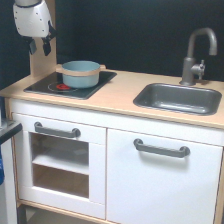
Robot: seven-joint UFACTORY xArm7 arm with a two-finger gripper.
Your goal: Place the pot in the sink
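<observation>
The light blue pot (80, 73) with a tan rim band and two short side handles stands on the black hob (45, 84), on its right part. The dark grey sink (178, 98) is set in the light wood countertop toward the exterior view's right, well apart from the pot. My gripper (39, 46) hangs at the top left, above and to the left of the pot, not touching it. Its two dark fingers point down with a small gap between them and hold nothing.
A grey tap (196, 57) stands behind the sink. A red ring (62, 86) shows on the hob beside the pot. A wooden post (42, 62) rises behind the hob's left end. White cabinet doors with grey handles (161, 148) lie below the countertop.
</observation>
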